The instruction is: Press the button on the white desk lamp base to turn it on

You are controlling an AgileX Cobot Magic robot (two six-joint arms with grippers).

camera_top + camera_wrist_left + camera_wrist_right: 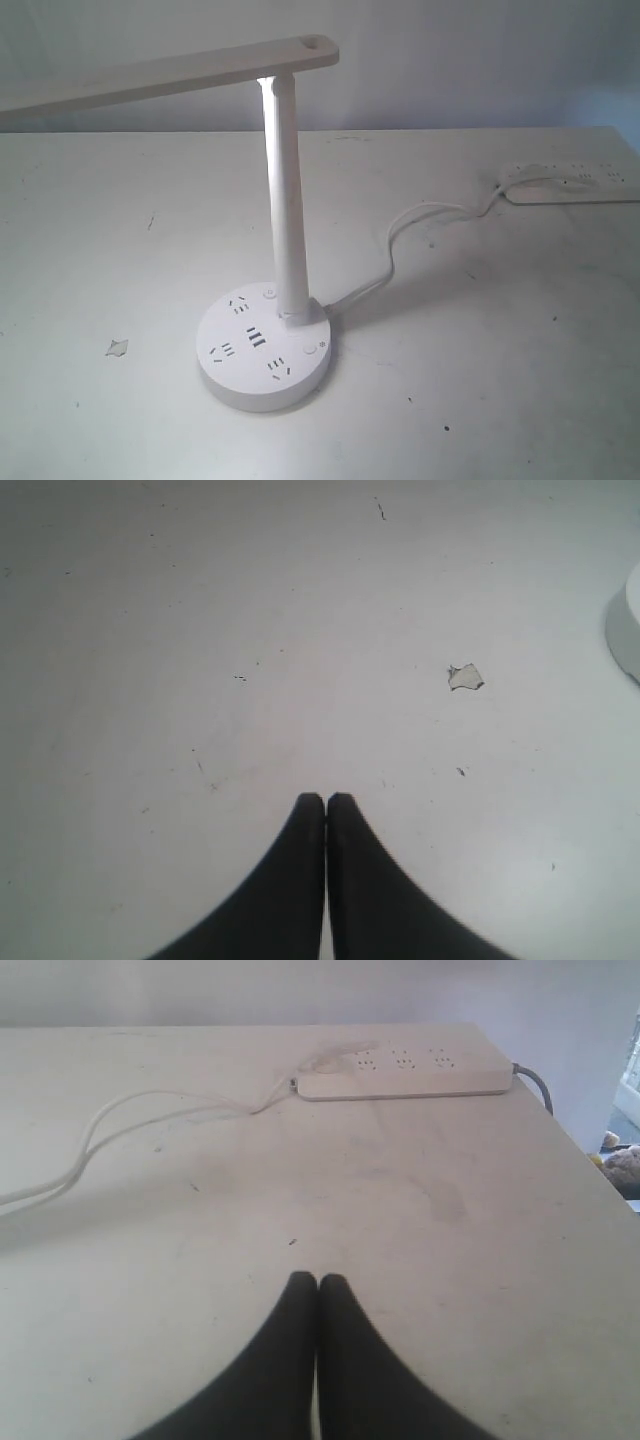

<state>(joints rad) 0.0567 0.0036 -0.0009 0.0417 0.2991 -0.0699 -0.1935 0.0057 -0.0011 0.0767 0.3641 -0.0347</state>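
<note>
Only the exterior view takes in most of the white plastic desk lamp (285,190): slim upright post, long flat arm, and thick round white desk lamp base (262,388) standing mid-bench. The tiny round white button (309,348), next to a small grey sun mark, lies on the base's top, just right of the post's foot.

Left wrist view: left gripper (326,802), black jaws pressed together; scuffed white bench (150,630) ahead, with a small pale chip (465,677) short of the base's edge.

Right wrist view: right gripper (317,1282), jaws likewise closed tip to tip, facing the long white power strip (400,1072) and white cable (100,1130), both well apart.
</note>
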